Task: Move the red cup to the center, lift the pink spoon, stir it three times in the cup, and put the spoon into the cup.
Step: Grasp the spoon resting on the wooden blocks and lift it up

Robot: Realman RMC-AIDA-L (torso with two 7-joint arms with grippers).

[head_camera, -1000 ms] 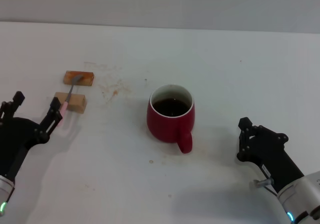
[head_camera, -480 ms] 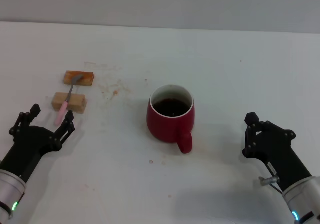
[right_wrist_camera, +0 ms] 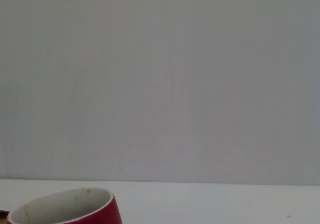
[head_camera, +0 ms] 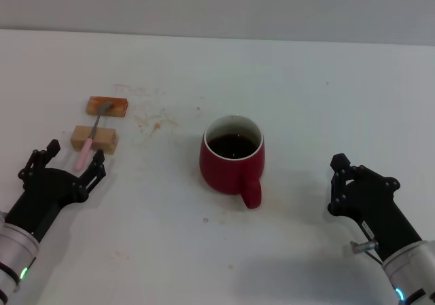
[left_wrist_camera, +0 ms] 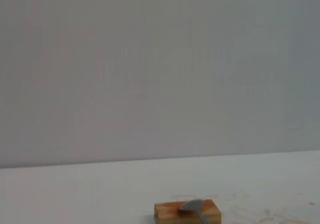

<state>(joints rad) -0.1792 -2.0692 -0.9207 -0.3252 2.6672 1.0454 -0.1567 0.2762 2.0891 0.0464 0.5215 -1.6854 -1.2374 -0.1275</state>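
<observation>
While left claw point(head_camera: 66, 164) gapes near one pink spoon point(head_camera: 90, 142) (across two blocks), one red cup point(head_camera: 232, 155) central; right claw point(head_camera: 338, 184) shut and empty.

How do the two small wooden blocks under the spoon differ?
The orange-brown wooden block lies farther from the robot and carries the grey bowl of the pink spoon; the paler tan wooden block lies nearer and supports its pink handle, looking slightly larger. Both are rectangular, lie flat on the white table and prop the spoon.

We look down from the head onto the table point(head_camera: 306, 81); both wrist views sit low, facing the wall; the left shares the block point(left_wrist_camera: 187, 211), the right the cup point(right_wrist_camera: 65, 209).
</observation>
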